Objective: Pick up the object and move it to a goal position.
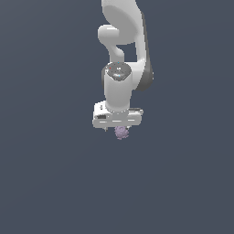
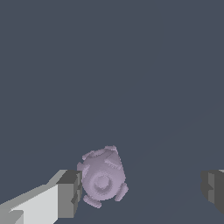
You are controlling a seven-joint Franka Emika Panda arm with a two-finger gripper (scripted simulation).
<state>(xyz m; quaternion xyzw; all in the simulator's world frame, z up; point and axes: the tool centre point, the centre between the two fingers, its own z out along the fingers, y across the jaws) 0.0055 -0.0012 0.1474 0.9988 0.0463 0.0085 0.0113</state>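
My arm (image 1: 122,50) hangs straight down in the exterior view, white with a dark grey band along the side toward that view's right, and my gripper (image 1: 119,130) sits at its lower end under the broad white hand block. The object (image 1: 121,132), a small pale purple lump with stubby bumps all over, peeks out just below that block, much narrower than the block itself.

In the wrist view my gripper (image 2: 142,188) is spread wide. One finger (image 2: 70,194), white with a dark grey pad, stands right against the object (image 2: 102,177); the pad and the lump's bumps appear to touch or nearly touch, and I cannot tell which. The other finger (image 2: 213,188) stands well apart from the lump, with bare ground showing between them. So my hand is released, clasping nothing, and the lump sits between the fingers but hard over toward one of them.

Around the lump I see only the flat, dark blue-grey ground (image 2: 109,65), uniform in both views. Nothing stands between my fingers and the lump. Whether the lump rests on the ground or is lifted off it, I cannot tell.
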